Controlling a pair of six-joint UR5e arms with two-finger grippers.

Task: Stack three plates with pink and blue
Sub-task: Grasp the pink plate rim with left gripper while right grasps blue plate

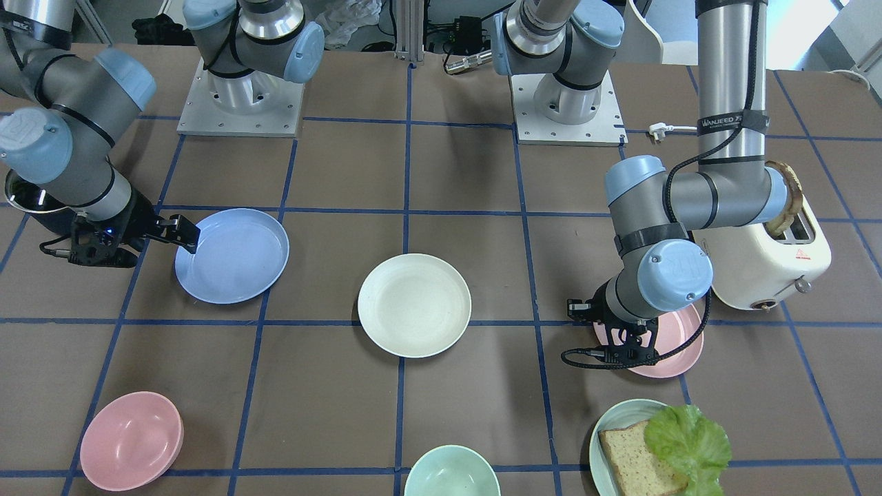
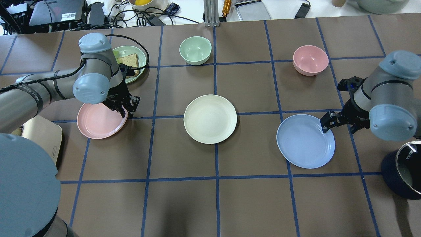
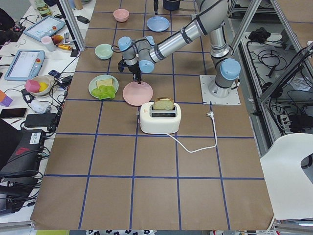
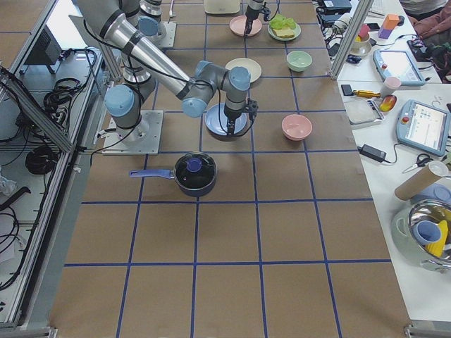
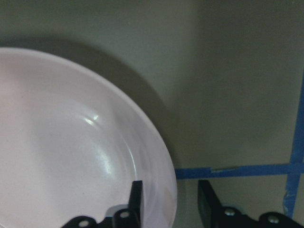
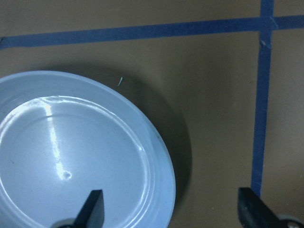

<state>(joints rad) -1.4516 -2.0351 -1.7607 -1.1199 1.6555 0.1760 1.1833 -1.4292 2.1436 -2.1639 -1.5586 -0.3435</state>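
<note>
The pale pink plate (image 2: 98,123) lies on the robot's left side. My left gripper (image 2: 126,110) is at its rim. In the left wrist view the gripper (image 5: 171,204) is open, with the jaws either side of the rim of the pink plate (image 5: 61,142) and small gaps on both sides. The light blue plate (image 2: 304,141) lies on the right side. My right gripper (image 2: 329,123) is at its far right rim. In the right wrist view it (image 6: 171,209) is wide open astride the rim of the blue plate (image 6: 71,152). The cream-white plate (image 2: 210,118) lies in the middle, apart from both.
A white toaster (image 1: 765,262) with toast stands just left of the pink plate. A pale green plate (image 1: 599,441) with bread and lettuce, a mint bowl (image 1: 451,475) and a pink bowl (image 1: 131,441) lie along the far edge. A dark pot (image 2: 406,171) stands near my right arm.
</note>
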